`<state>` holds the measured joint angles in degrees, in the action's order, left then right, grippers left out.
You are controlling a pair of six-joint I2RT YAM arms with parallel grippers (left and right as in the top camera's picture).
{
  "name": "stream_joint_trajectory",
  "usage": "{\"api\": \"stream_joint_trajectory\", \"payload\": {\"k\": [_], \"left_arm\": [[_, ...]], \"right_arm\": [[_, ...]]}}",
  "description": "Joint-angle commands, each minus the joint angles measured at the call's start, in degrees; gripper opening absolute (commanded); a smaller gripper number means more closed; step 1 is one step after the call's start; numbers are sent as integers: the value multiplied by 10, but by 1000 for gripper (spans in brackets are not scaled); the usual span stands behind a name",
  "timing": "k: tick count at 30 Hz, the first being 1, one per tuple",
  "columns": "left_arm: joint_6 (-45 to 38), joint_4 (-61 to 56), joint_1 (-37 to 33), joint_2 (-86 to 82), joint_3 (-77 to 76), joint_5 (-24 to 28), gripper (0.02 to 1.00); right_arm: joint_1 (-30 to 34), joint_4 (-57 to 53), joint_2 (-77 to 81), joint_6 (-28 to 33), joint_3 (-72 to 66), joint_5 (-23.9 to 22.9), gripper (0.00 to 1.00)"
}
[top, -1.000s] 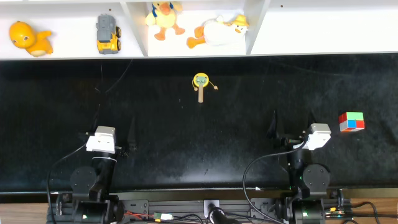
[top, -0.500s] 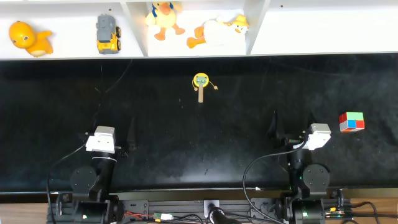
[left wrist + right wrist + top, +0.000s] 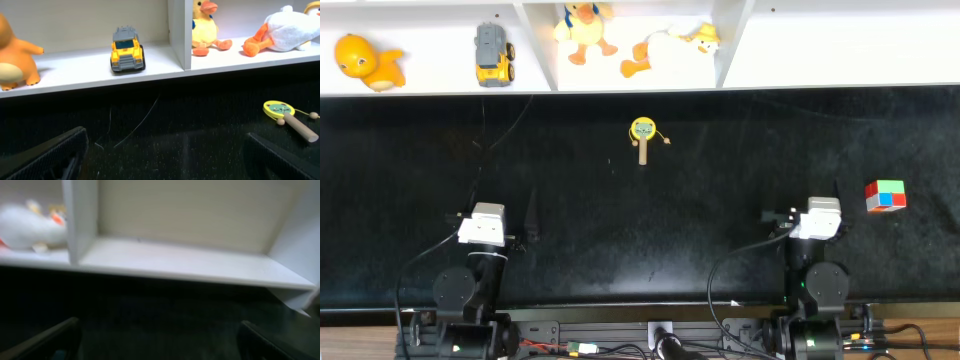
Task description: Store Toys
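Observation:
A small yellow rattle drum [image 3: 642, 134] with a wooden handle lies on the black table mat, at the middle of the far side; it is the rattle drum [image 3: 287, 113] in the left wrist view. A multicoloured cube [image 3: 885, 195] sits at the right. My left gripper [image 3: 520, 222] [image 3: 170, 162] hovers low at the near left, open and holding nothing. My right gripper [image 3: 800, 203] [image 3: 155, 347] is at the near right, left of the cube, open and holding nothing. It faces an unoccupied shelf compartment [image 3: 190, 260].
A white shelf [image 3: 820, 60] runs along the far edge. It holds an orange toy [image 3: 368, 60], a yellow truck [image 3: 493, 55], a yellow duck plush [image 3: 584, 30] and a white duck plush [image 3: 670, 50]. White dividers [image 3: 179, 32] separate its compartments.
The right arm's wrist has shifted slightly left and turned. The left arm and the toys have not moved.

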<state>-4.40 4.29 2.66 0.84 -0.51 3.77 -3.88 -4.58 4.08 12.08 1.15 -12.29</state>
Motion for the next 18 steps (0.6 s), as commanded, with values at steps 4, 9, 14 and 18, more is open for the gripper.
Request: {"api": "stream_joint_trajectory", "payload": {"k": [4,9,14,18], "left_arm": [[10,3,4,-7,0,-9,998],[10,3,4,-7,0,-9,998],[10,3,4,-7,0,-9,998],[10,3,4,-7,0,-9,998]], "right_arm": [[-184,-135,211,-115,141,-183,996],[-327,-243,440,-265,286,-193,993],[-405,-256,623,-302,388,-169,996],[-431,-254,727,-303,465,-105,996]]}}
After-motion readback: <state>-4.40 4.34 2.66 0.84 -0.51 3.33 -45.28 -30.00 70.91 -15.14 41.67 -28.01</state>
